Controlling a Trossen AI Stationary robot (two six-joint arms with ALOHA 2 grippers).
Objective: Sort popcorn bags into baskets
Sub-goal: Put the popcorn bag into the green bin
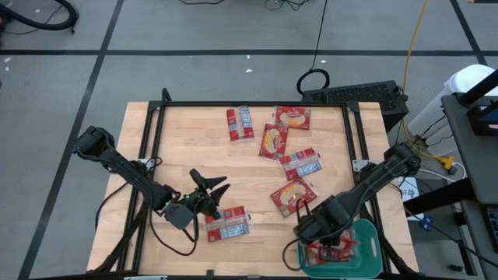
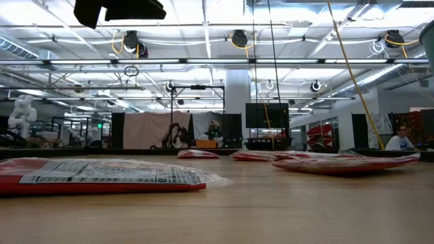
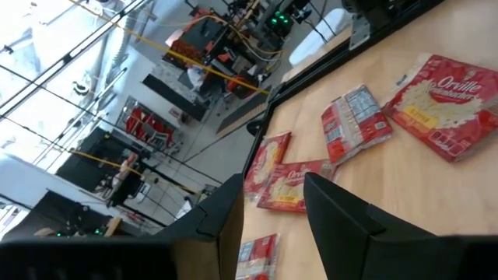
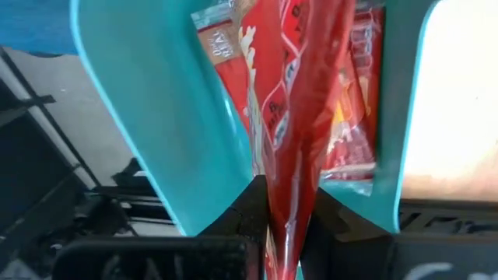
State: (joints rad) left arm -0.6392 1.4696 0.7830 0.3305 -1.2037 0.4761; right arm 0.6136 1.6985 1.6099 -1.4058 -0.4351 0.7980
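Red popcorn bag (image 4: 299, 117) between right gripper (image 4: 286, 206) fingers

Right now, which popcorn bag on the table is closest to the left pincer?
The popcorn bag showing its grey-white label, lying alone just beside the open left pincer. The other loose bags lie farther off, toward the table's middle and far edge.

Six flat red popcorn bags (image 1: 278, 141) scattered on wood; more inside teal basket (image 1: 372, 250).

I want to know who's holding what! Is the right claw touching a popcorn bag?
Touching. In the right wrist view, the right gripper pinches a red popcorn bag over the basket.
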